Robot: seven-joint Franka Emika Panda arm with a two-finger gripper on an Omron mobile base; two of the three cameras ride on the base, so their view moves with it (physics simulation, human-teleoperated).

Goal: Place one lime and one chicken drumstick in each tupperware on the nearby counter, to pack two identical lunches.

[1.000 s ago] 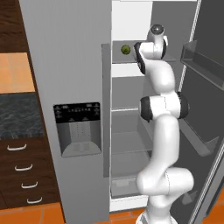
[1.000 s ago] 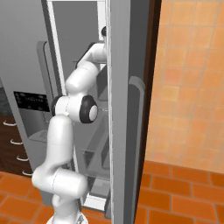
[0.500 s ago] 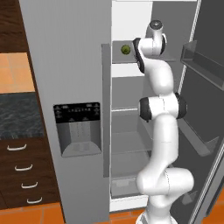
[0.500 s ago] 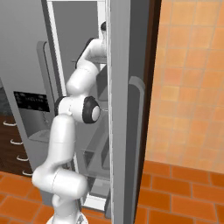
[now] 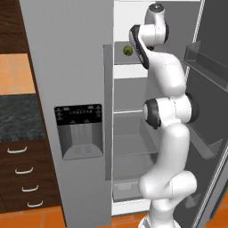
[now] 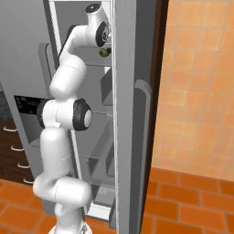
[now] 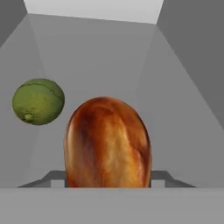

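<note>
A glossy brown chicken drumstick (image 7: 107, 144) fills the space between my fingers, and my gripper (image 7: 108, 177) is shut on it inside the fridge. A green lime (image 7: 38, 101) lies just left of the chicken drumstick in the hand view, apart from it. From the base views the lime (image 5: 128, 50) (image 6: 104, 52) rests on the top fridge shelf beside my hand. The marbled counter (image 5: 18, 118) is at the far left. The tupperware is out of view.
The fridge's right door (image 5: 209, 111) stands open beside the arm, its door bins jutting inward. The shut left door carries a dispenser panel (image 5: 78, 131). Grey shelves (image 5: 129, 111) sit below my hand. Dark drawers (image 5: 24, 182) are under the counter.
The arm's wrist has risen toward the top of the fridge compartment. The lime has stayed on the shelf.
</note>
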